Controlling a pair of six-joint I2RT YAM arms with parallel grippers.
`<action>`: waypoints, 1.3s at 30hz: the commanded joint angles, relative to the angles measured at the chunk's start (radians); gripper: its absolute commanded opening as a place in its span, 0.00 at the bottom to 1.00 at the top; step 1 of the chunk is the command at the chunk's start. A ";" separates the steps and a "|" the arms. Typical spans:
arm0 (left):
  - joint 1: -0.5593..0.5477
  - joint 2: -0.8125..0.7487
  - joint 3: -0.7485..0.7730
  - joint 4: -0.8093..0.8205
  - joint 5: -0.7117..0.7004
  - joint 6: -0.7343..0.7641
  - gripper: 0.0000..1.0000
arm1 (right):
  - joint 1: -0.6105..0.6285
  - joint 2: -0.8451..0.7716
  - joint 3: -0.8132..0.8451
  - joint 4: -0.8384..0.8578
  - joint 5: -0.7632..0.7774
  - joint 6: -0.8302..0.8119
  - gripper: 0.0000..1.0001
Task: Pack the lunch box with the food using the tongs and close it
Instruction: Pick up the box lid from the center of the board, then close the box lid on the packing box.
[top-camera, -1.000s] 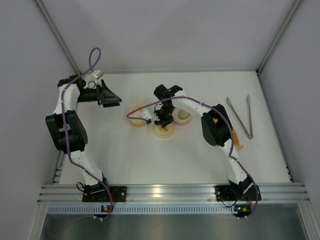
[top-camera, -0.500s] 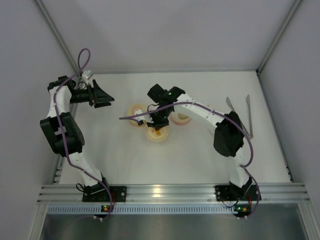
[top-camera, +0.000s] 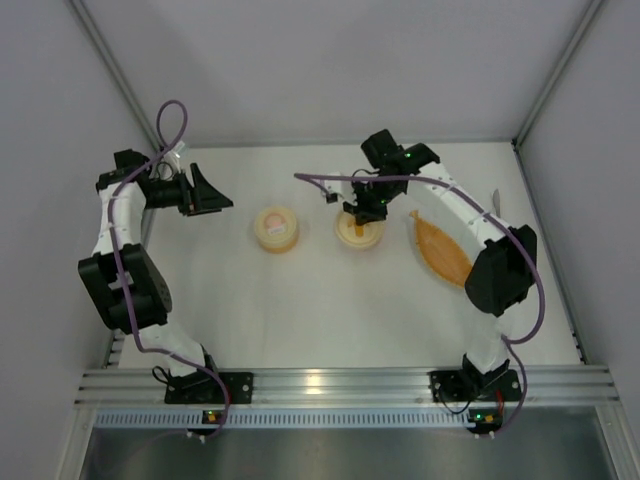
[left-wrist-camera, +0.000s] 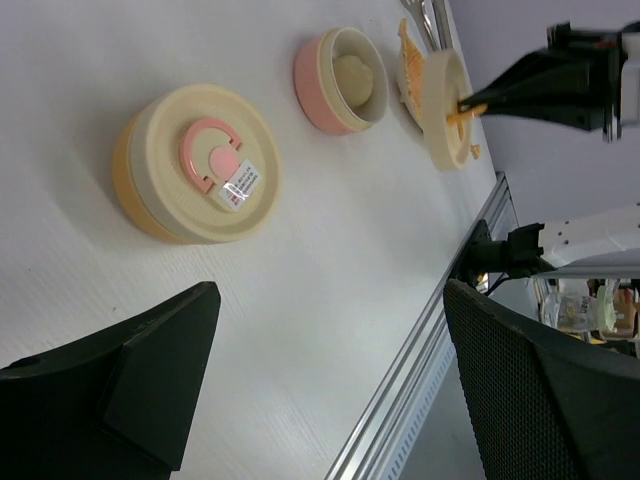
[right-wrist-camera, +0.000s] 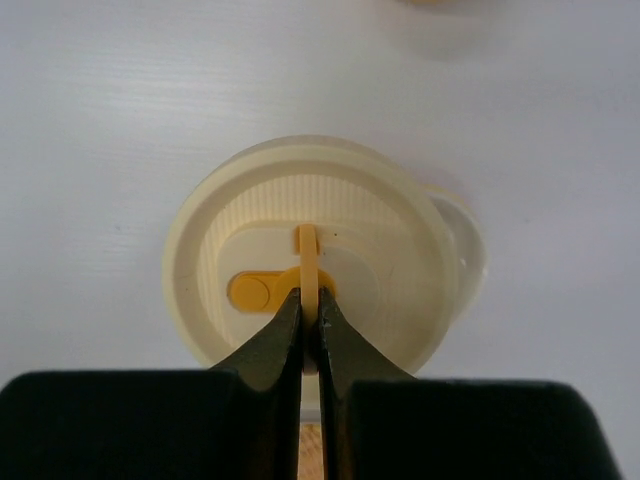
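White tabletop (top-camera: 300, 310): your right pincer (right-wrist-camera: 309, 300), clamped on the cream lid (right-wrist-camera: 200, 270), has carried it over the pink bowl (left-wrist-camera: 312, 85) holding the ball (left-wrist-camera: 358, 75). The left pincer (left-wrist-camera: 330, 300) gapes empty. Closing looks next.

R gripper (right-wrist-camera: 310, 312) pinched tight on thin upright tab (right-wrist-camera: 307, 248) at centre of round cream lid (right-wrist-camera: 385, 265). Orange-yellow knob (right-wrist-camera: 250, 291) just left of tab. White table (right-wrist-camera: 110, 110) all around; pale rim pokes out at lid's right.
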 joint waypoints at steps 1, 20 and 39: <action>-0.021 -0.057 -0.041 0.078 0.026 -0.017 0.98 | -0.100 0.078 0.152 -0.058 -0.040 -0.107 0.00; -0.045 -0.013 -0.079 0.227 0.032 -0.159 0.98 | -0.169 0.359 0.398 -0.178 -0.006 -0.159 0.00; -0.045 0.006 -0.097 0.238 0.033 -0.164 0.98 | -0.155 0.403 0.410 -0.146 -0.008 -0.150 0.00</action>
